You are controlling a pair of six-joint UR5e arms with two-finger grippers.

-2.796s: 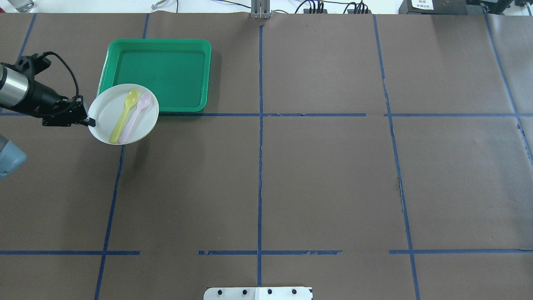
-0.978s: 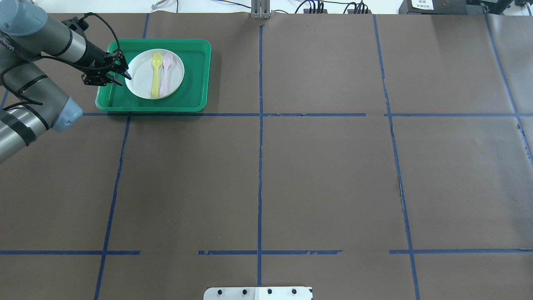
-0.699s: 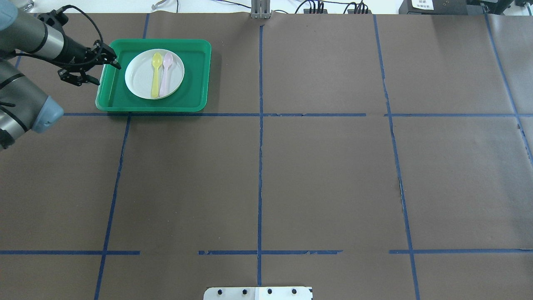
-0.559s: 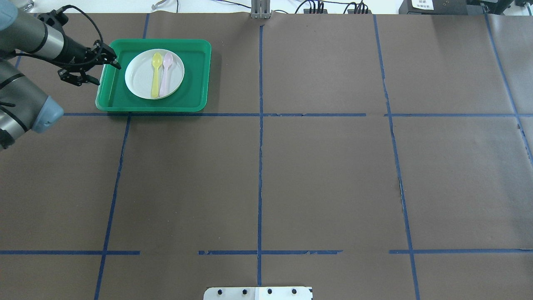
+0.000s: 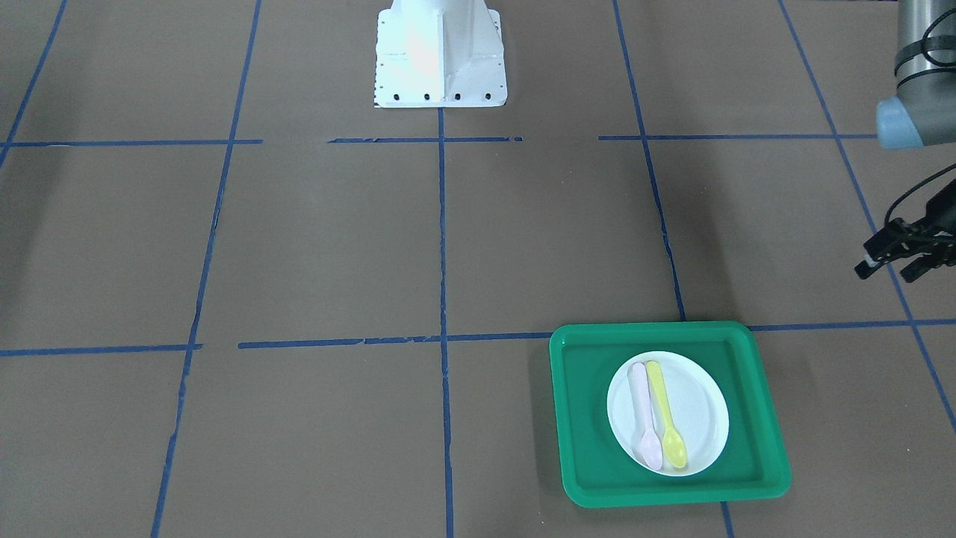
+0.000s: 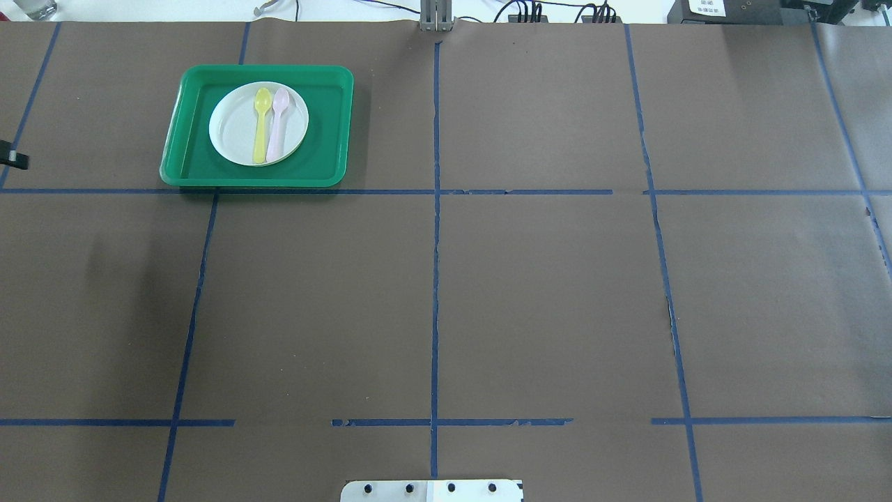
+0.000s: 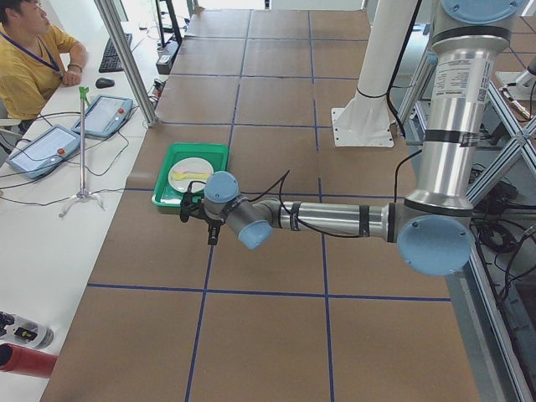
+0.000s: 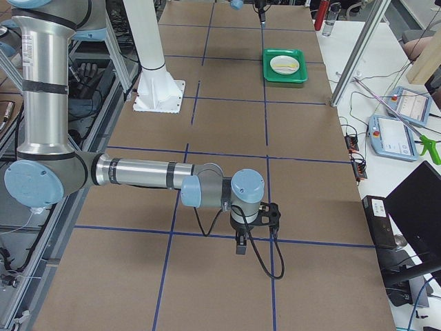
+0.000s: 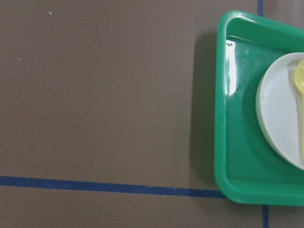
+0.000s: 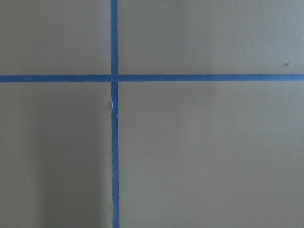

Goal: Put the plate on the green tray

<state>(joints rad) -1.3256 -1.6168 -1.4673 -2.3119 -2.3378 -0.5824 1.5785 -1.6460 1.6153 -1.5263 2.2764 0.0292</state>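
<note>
The white plate lies flat inside the green tray at the far left of the table. A yellow spoon and a pink spoon lie side by side on it. Plate and tray also show in the front view. My left gripper is open and empty, off the tray and well to its side. Only one of its fingertips shows at the overhead view's left edge. My right gripper hangs over bare table far from the tray; it is open.
The robot's white base stands at the middle of the table's near side. Blue tape lines cross the brown table cover. The left wrist view shows the tray's corner and part of the plate.
The left gripper carried the plate onto the tray, let it go and opened. It then drew back to the left, almost out of the overhead view.
</note>
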